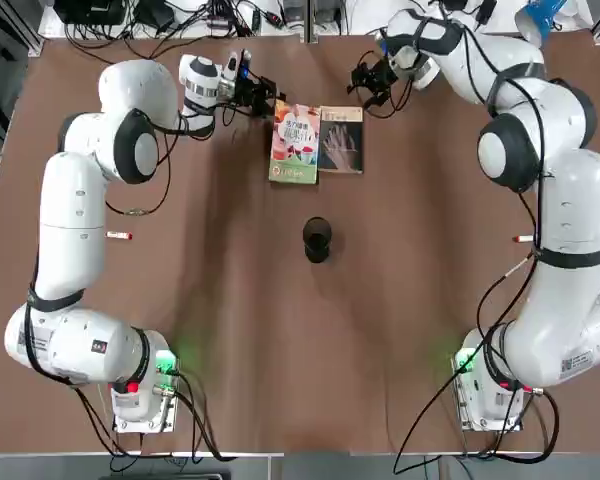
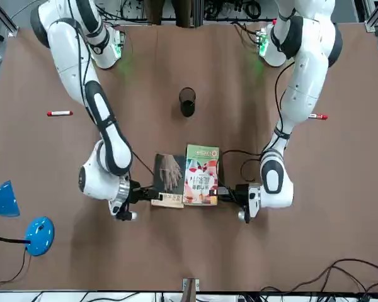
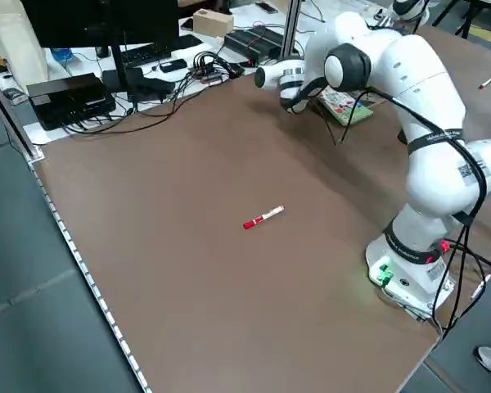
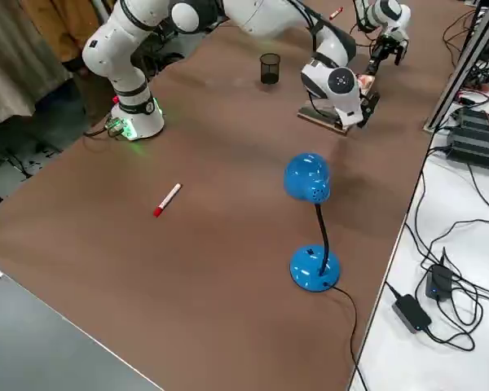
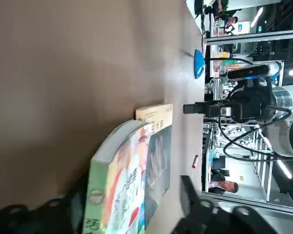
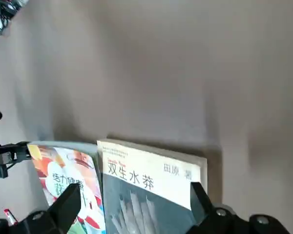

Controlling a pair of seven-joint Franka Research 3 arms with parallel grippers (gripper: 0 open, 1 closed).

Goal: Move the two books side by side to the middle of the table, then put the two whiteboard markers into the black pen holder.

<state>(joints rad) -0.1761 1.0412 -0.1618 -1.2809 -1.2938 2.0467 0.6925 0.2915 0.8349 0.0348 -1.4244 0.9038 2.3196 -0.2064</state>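
Nearest the arm bases there's just bare table [image 1: 220, 330]. A bit further out the two whiteboard markers are lying flat and well apart: the left marker [image 1: 118, 236] is by the left arm's forearm, and the right marker [image 1: 523, 239] is over by the right arm. Neither one is in the black pen holder [image 1: 317, 240], which stands upright on its own around the middle of the table between them. Past the holder, the two books lie flat side by side with their long edges touching. The colourful book [image 1: 295, 145] is on the left and the grey-green book [image 1: 341, 140] with the pale hand is on the right. Both grippers are down low at the books' far end. The left gripper [image 1: 272, 100] sits at the far-left corner of the colourful book, fingers spread wide either side of that corner and not clamping anything. The right gripper [image 1: 370, 90] is at the far-right corner of the grey-green one, fingers spread even wider, gripping nothing. A blue desk lamp [image 4: 310, 183] stands off at the far right corner of the table, well clear of everything.
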